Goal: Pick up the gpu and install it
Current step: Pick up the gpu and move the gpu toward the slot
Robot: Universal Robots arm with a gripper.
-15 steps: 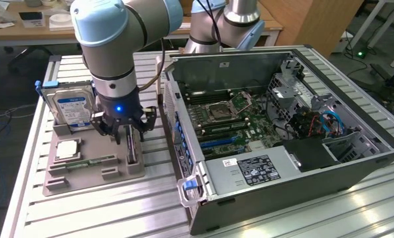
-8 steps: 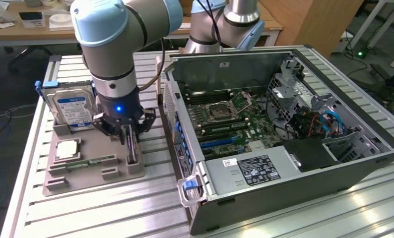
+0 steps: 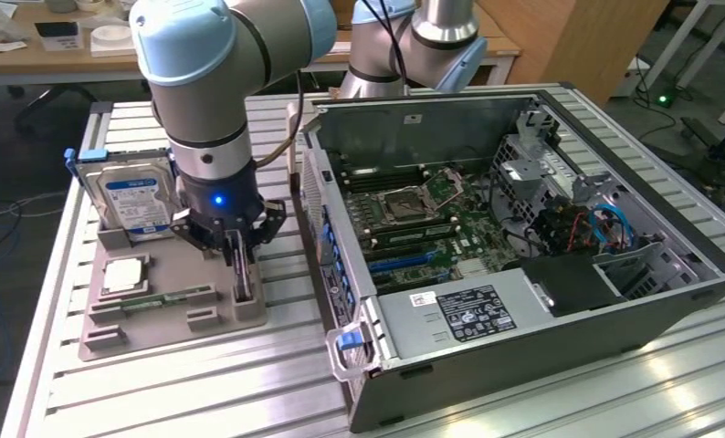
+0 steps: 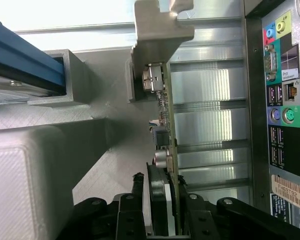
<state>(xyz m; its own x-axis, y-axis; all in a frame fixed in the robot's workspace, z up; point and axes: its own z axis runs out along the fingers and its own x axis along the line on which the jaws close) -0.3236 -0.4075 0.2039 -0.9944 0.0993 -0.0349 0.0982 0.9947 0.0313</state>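
The arm (image 3: 204, 100) reaches straight down over the gray holder (image 3: 155, 321), and the gripper (image 3: 242, 274) is on the graphics card (image 4: 168, 125). In the exterior view the card stands on edge in a slot on the holder's three o'clock side, the side nearest the computer case (image 3: 521, 358). From the wrist you see it edge-on, with its metal bracket (image 4: 157, 35) at the far end. The fingers (image 4: 192, 210) are about halfway closed, one against each face of the card, and I can see no gap. It's a grip, though the card sits low in its slot, not lifted out.

Elsewhere on the holder, the hard drive (image 3: 133, 196) stands at ten o'clock from the gripper. The square chip (image 3: 125, 274) lies flat at nine, and the memory stick (image 3: 168, 298) is at eight. The case lies open at three o'clock with its motherboard (image 3: 424, 228) bare. Its rear ports (image 4: 282, 100) run along the right edge of the wrist view.
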